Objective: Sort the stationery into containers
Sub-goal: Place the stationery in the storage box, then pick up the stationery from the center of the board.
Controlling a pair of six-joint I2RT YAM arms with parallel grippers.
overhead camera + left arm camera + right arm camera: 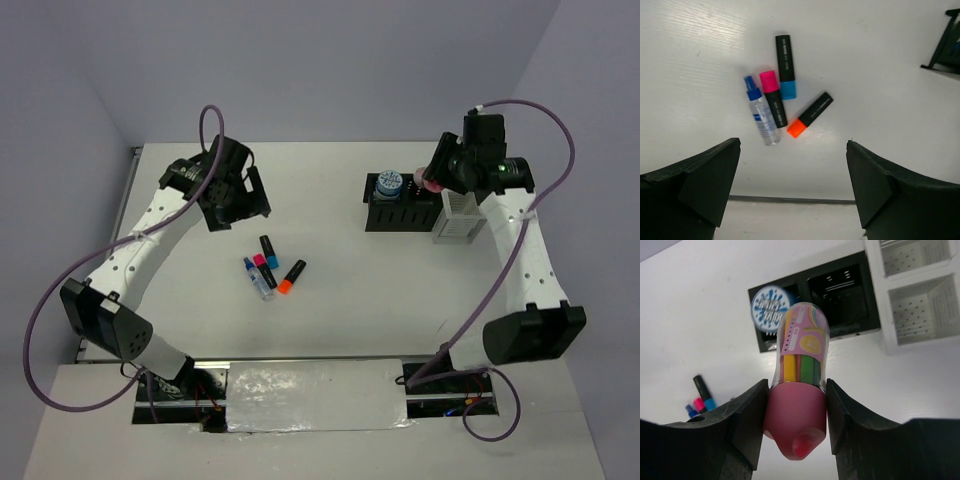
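Note:
Three short dark markers lie together on the white table: a cyan-capped one [785, 65], a pink-capped one [772, 97] and an orange-capped one [810, 115], with a small clear bottle with a blue cap [761, 117] beside them. My left gripper [792, 150] hangs open and empty above and behind this cluster [270, 270]. My right gripper [796, 405] is shut on the stubby pink tube [800, 355], held over the black organiser [840, 290]. A blue-white tub [769, 307] sits in the organiser's left end. The white slatted box [915, 290] stands next to it.
The organiser [400, 212] and the white box [458, 220] stand at the back right, close to the right arm. The table's far edge meets the wall just behind them. A corner of the organiser [945, 45] shows at the left wrist view's right edge.

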